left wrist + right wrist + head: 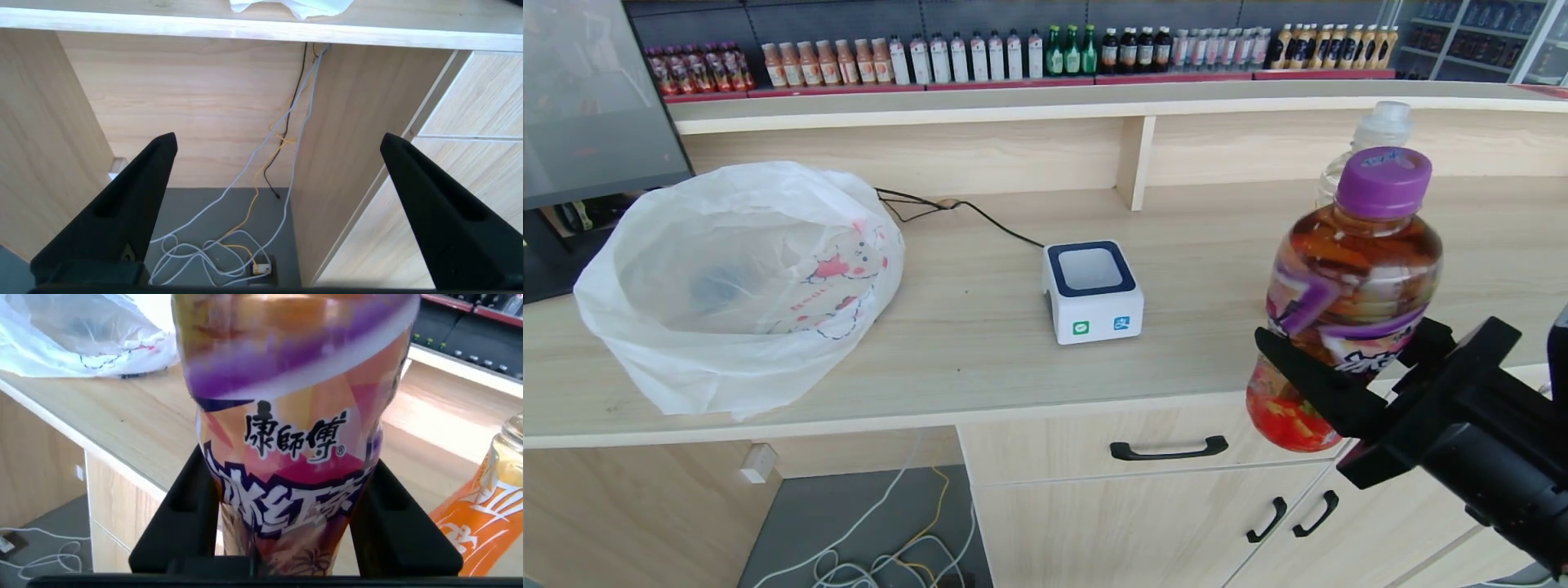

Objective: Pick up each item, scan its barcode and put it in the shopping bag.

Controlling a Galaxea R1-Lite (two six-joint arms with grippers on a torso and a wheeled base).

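Holds a drink bottle (1347,294) in the right claw (1346,371), at the right side of the frame. Grips it clenched around the lower half of the label (294,457), in the air, clear of the worktop (980,351) and seemingly out past its front edge. Has the left claw (274,204) released and low, under the worktop edge, above loose cables (221,245) on the floor (196,204).

Can slip or turn in the grip, probably: smooth round plastic, heavy with liquid, pinched from two sides only and tilted a little. Drops to the floor, not onto the worktop, if let go here. May also fail to scan: needs the barcode turned toward the white scanner (1092,290) in the middle of the frame, and cannot tell from here where the barcode sits. Risks knocking the second bottle (1380,131) just behind, at the upper right, when swinging toward the scanner. Risks missing the open mouth of the soft bag (735,286) at the left, or pressing it flat, since nothing holds it up.

Looks like clear plastic with a purple cap (1384,180) and amber drink inside. Carries a wrap label in purple, orange and red, with large print on the front. Seems full and closed.
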